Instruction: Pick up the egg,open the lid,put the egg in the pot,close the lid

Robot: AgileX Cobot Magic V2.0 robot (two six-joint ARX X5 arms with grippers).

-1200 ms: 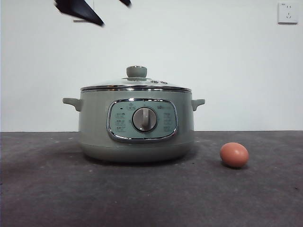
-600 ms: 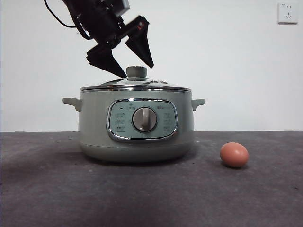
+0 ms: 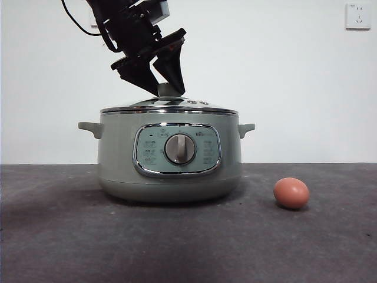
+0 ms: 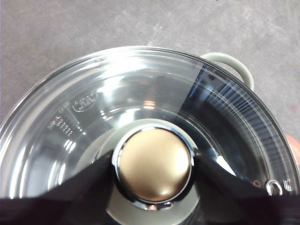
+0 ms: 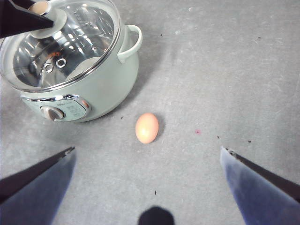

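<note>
The pale green pot stands on the dark table with its glass lid on. My left gripper reaches down from the upper left, shut on the lid's knob, one jaw touching each side. The lid still rests on the pot's rim. A brown-orange egg lies on the table to the right of the pot. My right gripper hangs open high above the table, with the egg below and beyond its jaws and the pot off to one side.
A white wall socket sits on the wall at the top right. The pot's side handle sticks out toward the egg's side. Grey table stretches around the pot and egg.
The left arm has come down from the top edge to the lid, and its jaws have narrowed onto the knob. Pot, lid and egg have not moved.
</note>
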